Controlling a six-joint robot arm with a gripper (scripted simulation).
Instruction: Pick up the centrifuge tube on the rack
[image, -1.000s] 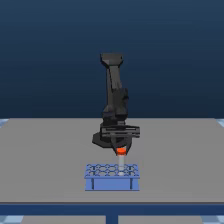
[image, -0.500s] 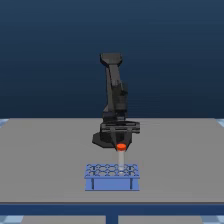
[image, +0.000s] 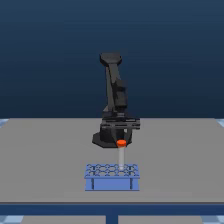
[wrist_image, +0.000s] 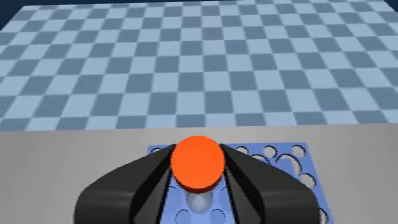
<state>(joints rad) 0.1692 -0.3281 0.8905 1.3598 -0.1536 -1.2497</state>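
Note:
The light-blue rack (image: 111, 178) stands near the table's front edge. The centrifuge tube (image: 121, 157) is upright over its top on the exterior view's right side, its orange-red cap (image: 121, 143) well above the holes and its tip still at the rack's top. My gripper (image: 121, 138) is shut on the tube just at the cap. In the wrist view the cap (wrist_image: 197, 162) fills the gap between two black fingers (wrist_image: 142, 177), with the tube body (wrist_image: 201, 201) below it and the rack (wrist_image: 286, 159) behind.
The grey table (image: 45, 155) spreads around the rack. The arm's black base (image: 111, 136) stands just behind the rack. A blue checkered floor (wrist_image: 195, 60) lies beyond the table edge.
The gripper and the tube have risen a little, drawing the tube further out of the rack. The rack has stayed in place.

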